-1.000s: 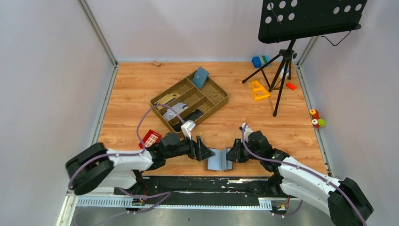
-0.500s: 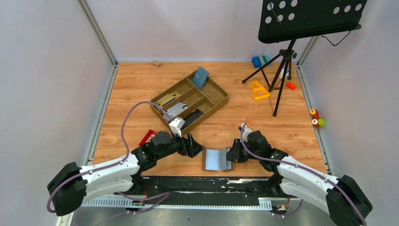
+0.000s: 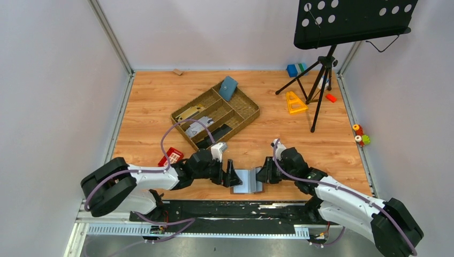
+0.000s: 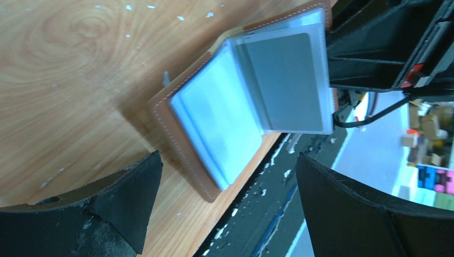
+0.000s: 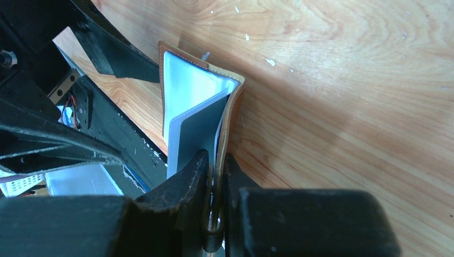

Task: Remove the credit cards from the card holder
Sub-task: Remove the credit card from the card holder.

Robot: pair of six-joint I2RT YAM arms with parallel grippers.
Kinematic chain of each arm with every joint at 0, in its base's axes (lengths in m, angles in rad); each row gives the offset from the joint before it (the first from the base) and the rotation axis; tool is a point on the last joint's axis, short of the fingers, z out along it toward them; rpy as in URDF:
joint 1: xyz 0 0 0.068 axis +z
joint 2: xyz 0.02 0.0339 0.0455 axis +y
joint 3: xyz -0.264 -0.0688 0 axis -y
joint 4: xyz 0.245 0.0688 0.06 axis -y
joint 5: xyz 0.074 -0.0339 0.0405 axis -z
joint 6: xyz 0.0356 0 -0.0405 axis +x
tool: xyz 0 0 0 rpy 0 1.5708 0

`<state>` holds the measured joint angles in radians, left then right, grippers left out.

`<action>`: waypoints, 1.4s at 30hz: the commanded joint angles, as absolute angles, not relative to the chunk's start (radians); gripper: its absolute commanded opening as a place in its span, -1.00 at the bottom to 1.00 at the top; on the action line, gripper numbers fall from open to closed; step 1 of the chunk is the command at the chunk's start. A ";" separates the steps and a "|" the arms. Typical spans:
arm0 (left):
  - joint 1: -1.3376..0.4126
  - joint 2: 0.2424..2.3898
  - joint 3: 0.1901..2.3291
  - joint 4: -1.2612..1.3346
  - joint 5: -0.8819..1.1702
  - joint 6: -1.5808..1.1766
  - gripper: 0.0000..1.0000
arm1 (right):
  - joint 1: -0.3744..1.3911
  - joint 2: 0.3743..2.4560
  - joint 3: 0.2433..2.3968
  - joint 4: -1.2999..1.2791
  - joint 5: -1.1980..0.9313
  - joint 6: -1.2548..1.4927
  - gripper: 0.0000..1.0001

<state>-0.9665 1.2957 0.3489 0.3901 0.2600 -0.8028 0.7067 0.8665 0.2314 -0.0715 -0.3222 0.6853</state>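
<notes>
A robotics lab test cell: a wood-grain tabletop [image 3: 160, 96] is boxed in by plain grey panels [image 3: 53, 80] on aluminium posts [image 3: 110, 35]. A left arm [image 3: 147, 178] and a right arm [image 3: 342, 195] are bolted to a black rail [image 3: 235, 210] at 6 o'clock. A perforated music stand [image 3: 348, 21] is at 1 o'clock.

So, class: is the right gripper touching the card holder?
Touching: right wrist view shows the right gripper clamped on the card holder's brown cover.

Both arms stretch low along the near table edge, wrists pointing inward at each other. Left gripper [image 3: 231, 175]: jaws spread wide, just beside the card holder [image 3: 249, 181]. Right gripper [image 3: 263, 174]: jaws nearly closed, pinching the holder's right cover edge.
</notes>
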 commanded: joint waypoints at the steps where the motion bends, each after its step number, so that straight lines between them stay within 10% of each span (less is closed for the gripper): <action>1: -0.969 1.348 0.358 0.552 0.343 -0.864 1.00 | 0.722 0.901 0.289 -0.048 -0.314 0.687 -1.00; 15: -0.969 1.457 0.347 0.784 0.421 -0.920 0.70 | 0.857 1.055 0.416 -0.129 -0.107 0.816 -1.00; 30: -0.969 1.440 0.402 0.532 0.366 -0.839 -0.37 | 0.861 0.911 0.335 -0.117 -0.095 0.793 -0.91; 35: -0.969 1.430 0.405 0.514 0.354 -0.840 -0.74 | 0.858 0.839 0.346 -0.217 -0.046 0.755 -0.31; 42: -0.969 1.347 0.393 0.482 0.302 -0.851 -0.96 | 0.856 0.638 0.428 -0.432 0.036 0.630 -0.20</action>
<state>-0.9665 1.4147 0.3843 0.4973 0.3470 -0.8646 0.8551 0.7513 0.3450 -0.3176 -0.0425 0.7292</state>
